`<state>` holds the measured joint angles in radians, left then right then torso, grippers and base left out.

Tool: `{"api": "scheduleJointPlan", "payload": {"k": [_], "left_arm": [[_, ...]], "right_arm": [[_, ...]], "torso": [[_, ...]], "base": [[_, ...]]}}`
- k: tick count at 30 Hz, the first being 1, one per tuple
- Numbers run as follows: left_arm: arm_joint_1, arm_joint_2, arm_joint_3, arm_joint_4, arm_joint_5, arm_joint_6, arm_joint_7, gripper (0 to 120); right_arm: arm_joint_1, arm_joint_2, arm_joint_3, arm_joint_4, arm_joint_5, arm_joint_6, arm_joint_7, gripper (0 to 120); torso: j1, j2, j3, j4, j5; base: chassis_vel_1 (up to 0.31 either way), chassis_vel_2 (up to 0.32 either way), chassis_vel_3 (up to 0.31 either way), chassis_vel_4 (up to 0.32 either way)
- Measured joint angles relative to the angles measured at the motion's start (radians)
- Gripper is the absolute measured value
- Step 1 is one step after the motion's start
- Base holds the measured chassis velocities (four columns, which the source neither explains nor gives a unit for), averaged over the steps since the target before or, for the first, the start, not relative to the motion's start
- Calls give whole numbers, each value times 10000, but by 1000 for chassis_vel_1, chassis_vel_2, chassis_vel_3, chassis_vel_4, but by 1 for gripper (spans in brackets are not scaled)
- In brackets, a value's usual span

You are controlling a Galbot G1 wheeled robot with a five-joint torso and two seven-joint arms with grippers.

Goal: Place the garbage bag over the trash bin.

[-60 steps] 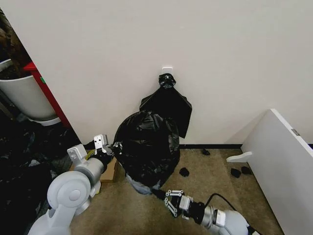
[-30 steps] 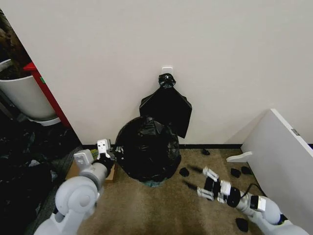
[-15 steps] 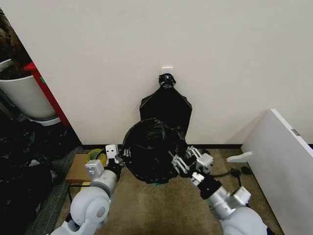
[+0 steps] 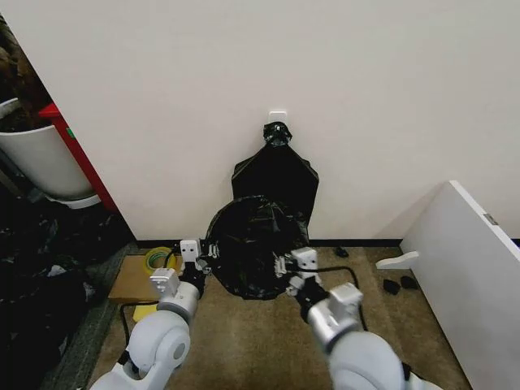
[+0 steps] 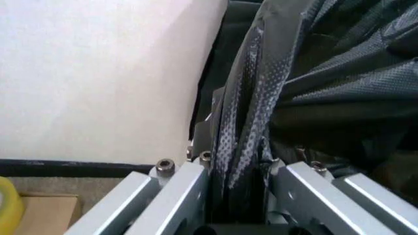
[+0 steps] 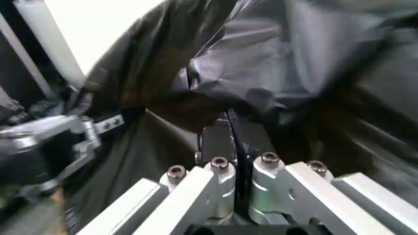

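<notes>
The garbage bag [image 4: 256,248] is a glossy, crinkled black mound on the floor against the wall. It is stretched between my two grippers. My left gripper [image 4: 199,258] is shut on the bag's left edge; the left wrist view shows a fold of black plastic [image 5: 251,112] pinched in that gripper [image 5: 238,161]. My right gripper [image 4: 288,264] is shut on the bag's right edge, and in the right wrist view this gripper [image 6: 228,134] nips a thin lip of the bag [image 6: 274,73]. The trash bin is hidden under the bag.
A flat black bundle [image 4: 276,175] hangs on the wall behind the bag. A large white tub [image 4: 41,158] and dark clutter are at the left. A cardboard box [image 4: 134,280] and a yellow tape roll [image 4: 160,258] lie by my left arm. A white board [image 4: 463,252] leans at the right.
My right gripper swung in from the open floor at the right to the bag's right edge and shut on it. The bag has sunk lower and more compact, and my left gripper shifted slightly right.
</notes>
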<state>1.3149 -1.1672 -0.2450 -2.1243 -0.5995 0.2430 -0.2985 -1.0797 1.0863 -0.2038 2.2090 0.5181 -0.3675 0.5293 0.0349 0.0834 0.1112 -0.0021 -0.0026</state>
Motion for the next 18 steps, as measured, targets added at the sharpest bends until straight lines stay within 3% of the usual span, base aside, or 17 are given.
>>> {"api": "scheduleJointPlan", "payload": {"k": [9,18], "left_arm": [[-95,-97,394,111,64,6,-17,1],[56,29,635,94,802,-347,202,1]], "right_arm": [[1495,421,-698,-1602,-98,-1017,1336,0],[2792,742,-736,-2678,1105,-1929,2243,0]], "torso": [[0,0,0,-1,-1],[0,0,0,-1,0]], "base": [[0,0,0,0],[0,0,0,0]]}}
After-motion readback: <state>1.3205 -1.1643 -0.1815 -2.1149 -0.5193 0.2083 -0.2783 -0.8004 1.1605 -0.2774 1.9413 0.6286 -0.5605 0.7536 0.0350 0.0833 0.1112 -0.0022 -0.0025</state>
